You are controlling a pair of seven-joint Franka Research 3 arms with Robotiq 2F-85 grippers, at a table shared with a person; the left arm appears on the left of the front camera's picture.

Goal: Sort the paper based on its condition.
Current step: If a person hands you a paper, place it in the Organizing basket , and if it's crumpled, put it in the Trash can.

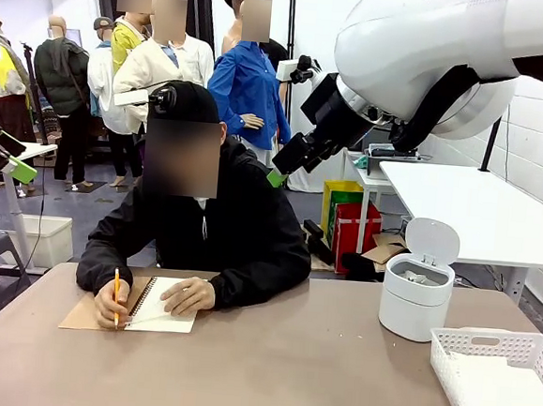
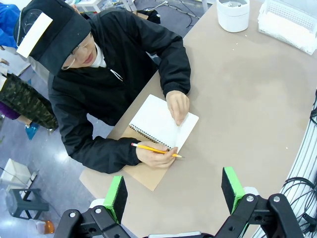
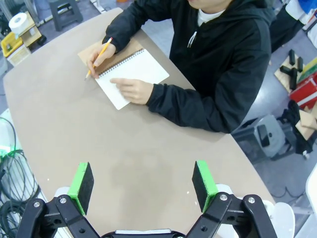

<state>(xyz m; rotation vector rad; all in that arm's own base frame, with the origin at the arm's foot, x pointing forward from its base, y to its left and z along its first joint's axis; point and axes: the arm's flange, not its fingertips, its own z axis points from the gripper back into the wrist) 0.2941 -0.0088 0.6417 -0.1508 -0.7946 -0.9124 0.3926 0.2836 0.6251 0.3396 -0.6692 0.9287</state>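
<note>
The sorting is not yet begun, as I judge it. The paper [image 2: 154, 118] is the white page of an open notebook [image 2: 146, 176], flat on the table [image 2: 247, 99] before the person, whose one hand [image 2: 178, 105] rests on it while the other holds a pencil [image 2: 156, 149]. The open bin [image 1: 415, 304] and the basket [image 1: 491, 336] stand close together at the side; all the sorting is left to do. The left gripper [image 2: 174, 194] hangs high over the table, jaws spread wide, holding and touching nothing. The right gripper [image 3: 142, 179] is the same: jaws wide apart, empty
</note>
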